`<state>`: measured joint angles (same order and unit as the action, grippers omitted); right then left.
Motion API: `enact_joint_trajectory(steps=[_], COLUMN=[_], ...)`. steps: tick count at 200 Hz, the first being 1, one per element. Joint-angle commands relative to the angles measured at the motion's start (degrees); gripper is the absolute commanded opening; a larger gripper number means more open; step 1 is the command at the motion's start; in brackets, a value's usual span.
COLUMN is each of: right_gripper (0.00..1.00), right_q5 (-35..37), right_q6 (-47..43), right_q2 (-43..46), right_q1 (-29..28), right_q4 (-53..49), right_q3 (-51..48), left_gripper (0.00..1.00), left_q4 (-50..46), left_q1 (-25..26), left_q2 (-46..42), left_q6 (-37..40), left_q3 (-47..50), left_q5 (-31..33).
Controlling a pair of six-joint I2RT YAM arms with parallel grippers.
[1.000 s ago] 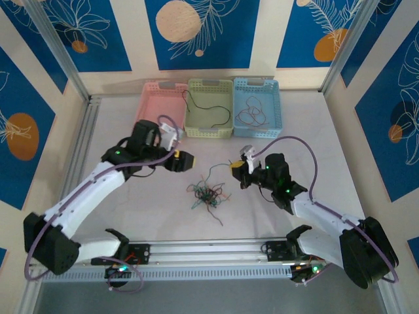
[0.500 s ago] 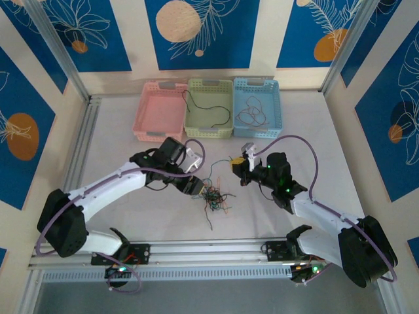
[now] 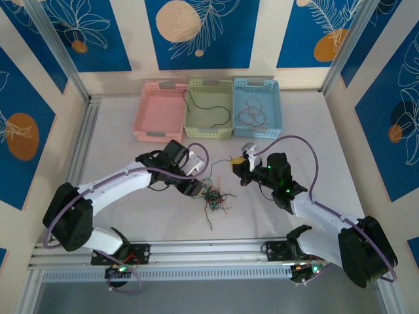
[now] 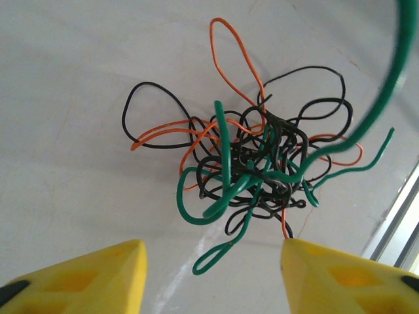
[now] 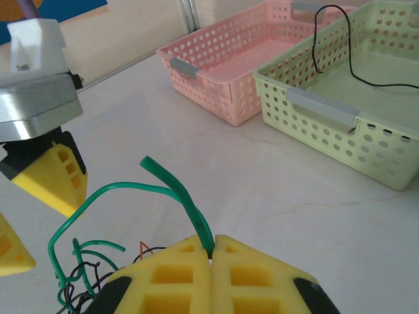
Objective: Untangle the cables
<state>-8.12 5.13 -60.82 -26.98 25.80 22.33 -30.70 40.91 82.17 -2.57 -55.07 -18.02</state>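
The cables (image 3: 213,196) lie in a small clump on the white table (image 3: 308,137), near the middle and a little toward the front rail, between the two arms. The clump is roughly round, with no real long axis. One thin strand (image 3: 211,219) trails out of it toward the near edge, and a green strand (image 4: 386,85) rises out of the knot toward the right arm.

The left gripper (image 3: 192,188) sits at the left edge of the clump with its jaws spread wide. In its wrist view the two yellow fingers (image 4: 85,275) stand well apart with the knot lying beyond the gap between them. I cannot tell whether they touch any wire.

The right gripper (image 5: 211,252) is pinched tight on that green strand, which sticks up from between the closed yellow tips, arches over and drops back to the clump.

Up close the tangle is black, orange and green wire, curly, the black loops packed tightest in the centre, with orange and green loops sticking out around them.

At the back stand three baskets in a row. The pink basket (image 3: 160,111) is on the left. The green basket (image 3: 209,108) holds one black wire (image 3: 206,108), and the blue basket (image 3: 257,108) a reddish-brown wire (image 3: 252,114).
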Motion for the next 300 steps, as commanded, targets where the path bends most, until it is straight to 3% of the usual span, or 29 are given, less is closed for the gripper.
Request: enact_joint_trajectory(steps=[1, 36, 95, 182, 212, 238, 259, 283, 300], right_gripper=[0.0, 0.0, 0.0, 0.0, 0.0, 0.0, 0.0, 0.0, 0.0], right_q5=[0.65, 2.64, 2.05, 2.62, 4.16, 8.14, 14.62, 24.72, 24.68], right_q6=[0.83, 1.9, 2.69, 2.91, 3.39, 5.24, 8.46, 18.3, 27.72], right_q2=[1.05, 1.55, 1.4, 1.23, 1.31, 1.98, 3.56, 6.76, 9.32], right_q1=[0.18, 0.73, 1.58, 1.64, 1.75, 3.05, 5.4, 11.82, 19.16], right_q4=[1.88, 1.85, 2.11, 2.06, 1.72, 0.51, -1.38, -5.54, -8.88], right_q3=[-0.93, -1.25, -1.39, -1.27, -1.23, -1.45, -2.24, -4.16, -6.16], left_gripper=[0.61, 0.61, 0.59, 0.15, 0.0, 0.0, 0.0, 0.0, 0.0], left_q4=[1.08, -0.17, -0.69, -2.12, -2.91, -5.6, -8.21, -12.8, -17.08], left_q1=[0.46, 0.75, 2.31, 2.36, 2.26, 2.33, 2.41, 2.38, 2.14], left_q2=[1.64, 6.23, 8.68, 6.16, 1.15, -4.25, -9.57, -17.25, -22.71], left_q6=[1.59, 1.19, 1.9, 3.68, 5.28, 3.27, 1.6, 1.14, 2.44], left_q3=[1.43, 0.57, 0.3, -0.91, -0.61, -0.47, -0.61, -1.67, -2.77], left_q5=[-1.34, -5.85, -3.47, -2.08, 1.46, 9.68, 12.05, 15.96, 23.08])
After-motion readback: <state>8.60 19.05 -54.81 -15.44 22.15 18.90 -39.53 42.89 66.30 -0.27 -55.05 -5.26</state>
